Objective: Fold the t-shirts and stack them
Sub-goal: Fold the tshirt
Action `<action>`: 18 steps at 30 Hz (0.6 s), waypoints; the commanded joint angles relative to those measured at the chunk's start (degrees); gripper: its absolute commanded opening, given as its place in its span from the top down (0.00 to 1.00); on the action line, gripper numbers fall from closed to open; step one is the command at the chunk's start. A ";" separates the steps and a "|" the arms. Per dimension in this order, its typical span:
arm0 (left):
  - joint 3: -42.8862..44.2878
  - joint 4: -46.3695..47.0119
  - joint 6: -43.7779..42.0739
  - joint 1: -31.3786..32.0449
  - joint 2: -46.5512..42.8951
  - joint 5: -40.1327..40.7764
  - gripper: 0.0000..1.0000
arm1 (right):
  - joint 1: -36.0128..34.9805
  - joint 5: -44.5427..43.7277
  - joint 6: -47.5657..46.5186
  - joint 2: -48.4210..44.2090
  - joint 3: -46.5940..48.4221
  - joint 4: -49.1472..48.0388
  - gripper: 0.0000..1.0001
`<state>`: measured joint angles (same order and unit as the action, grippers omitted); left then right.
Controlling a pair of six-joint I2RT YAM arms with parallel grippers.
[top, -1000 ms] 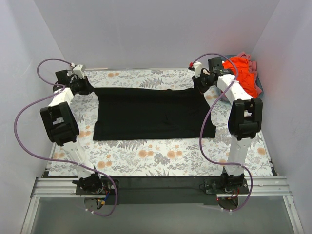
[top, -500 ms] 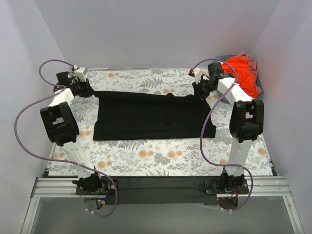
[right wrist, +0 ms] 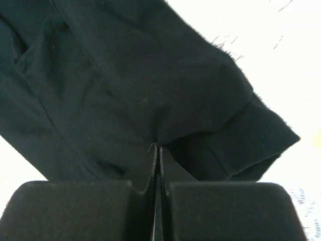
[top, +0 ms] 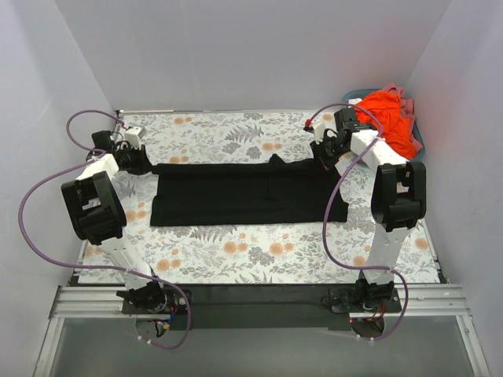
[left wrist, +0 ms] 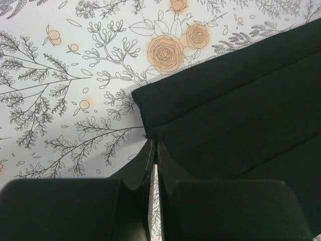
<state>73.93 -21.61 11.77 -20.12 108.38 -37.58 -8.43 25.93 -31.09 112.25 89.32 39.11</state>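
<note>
The black t-shirt [top: 244, 192] lies spread across the middle of the floral table, its far edge lifted and carried toward me as a fold. My left gripper [top: 145, 163] is shut on the shirt's far left corner; in the left wrist view the pinched black cloth [left wrist: 225, 125] folds over itself ahead of the gripper [left wrist: 153, 143]. My right gripper [top: 324, 159] is shut on the far right corner; the right wrist view shows its tips [right wrist: 157, 146] closed on bunched black cloth [right wrist: 140, 85]. The orange-red shirt [top: 389, 118] sits in the teal basket with some pink cloth [top: 407, 100].
The teal basket [top: 419, 137] stands at the far right corner beside the right arm. White walls close in the table on the left, back and right. The floral cloth [top: 236, 251] covers the table. Purple cables loop from both arms.
Both grippers have pulled the shirt's far edge toward me, from near the table's back over the shirt body. The visible black shape has become a narrower band.
</note>
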 commanded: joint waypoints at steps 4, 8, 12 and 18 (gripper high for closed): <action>0.69 -2.30 -3.94 -0.36 -0.89 0.58 1.00 | -0.19 -0.88 -1.25 -2.30 -1.95 1.05 0.99; -0.80 -2.65 -5.35 -0.36 -1.06 1.46 1.00 | -0.19 -1.06 -1.78 -1.24 -2.22 1.14 0.99; -1.33 -3.18 -5.88 -0.36 -0.54 1.99 1.00 | -0.19 -1.24 -1.87 -0.45 -2.66 1.23 0.99; -0.54 -4.23 -6.49 -0.45 0.61 2.16 1.00 | -0.19 -1.50 -2.13 0.17 -2.92 1.32 0.99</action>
<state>72.99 -25.41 7.16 -20.14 108.68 -36.40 -8.73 25.19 -31.99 112.12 87.18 39.57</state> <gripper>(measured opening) 0.014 0.022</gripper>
